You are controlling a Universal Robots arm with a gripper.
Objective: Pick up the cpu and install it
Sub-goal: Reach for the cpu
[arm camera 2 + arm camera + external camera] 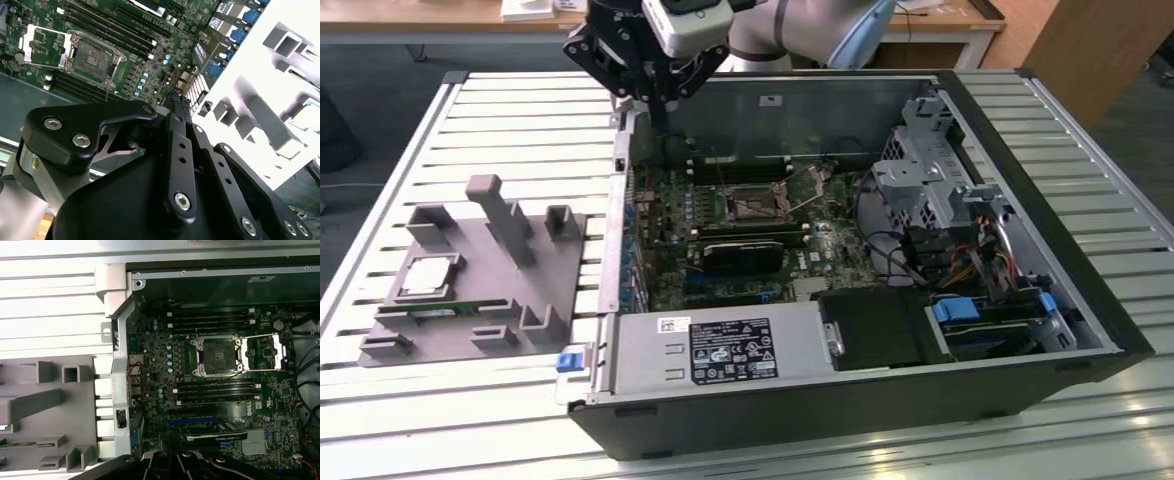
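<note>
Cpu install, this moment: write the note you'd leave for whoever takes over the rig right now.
The tool hovers over the computer case, at its wall nearest the tray, and carries no chip.
The cpu lies flat on the grey tray, outside the case at the exterior view's left.
The socket on the motherboard has its frame swung open and looks empty.
Done: nothing of the pick or install shows.
Left: the whole job, lifting the cpu and seating it in the socket.
</note>
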